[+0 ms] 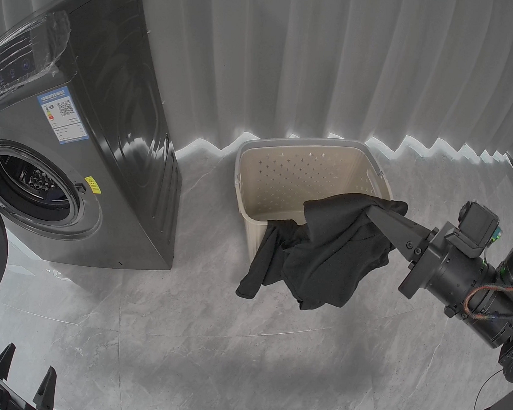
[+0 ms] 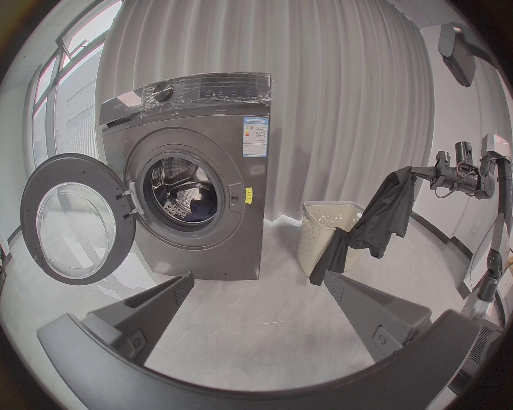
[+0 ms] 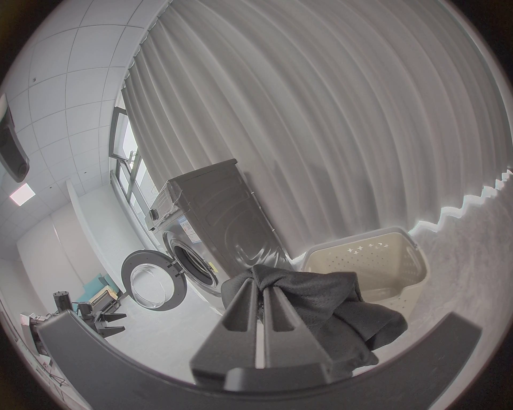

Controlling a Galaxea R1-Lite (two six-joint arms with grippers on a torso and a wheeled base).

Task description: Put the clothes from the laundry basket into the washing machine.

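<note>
your right hand point(image 1: 373, 209) grips the black garment point(image 1: 327, 250), half out of the laundry basket point(image 1: 302, 171); loading the washing machine point(image 1: 102, 153) at left is not yet done; left hand point(image 1: 27, 363) released.

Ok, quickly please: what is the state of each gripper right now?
Left gripper: open, holding nothing.
Right gripper: closed, holding the black garment.

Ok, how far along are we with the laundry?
Done: washing machine door open, something dark already in the drum. In hand: right pincer shut on a black garment, lifted, its tail hanging against the laundry basket front. To do: carry it to the drum; the basket floor that shows is bare. Left pincer open, low.
</note>
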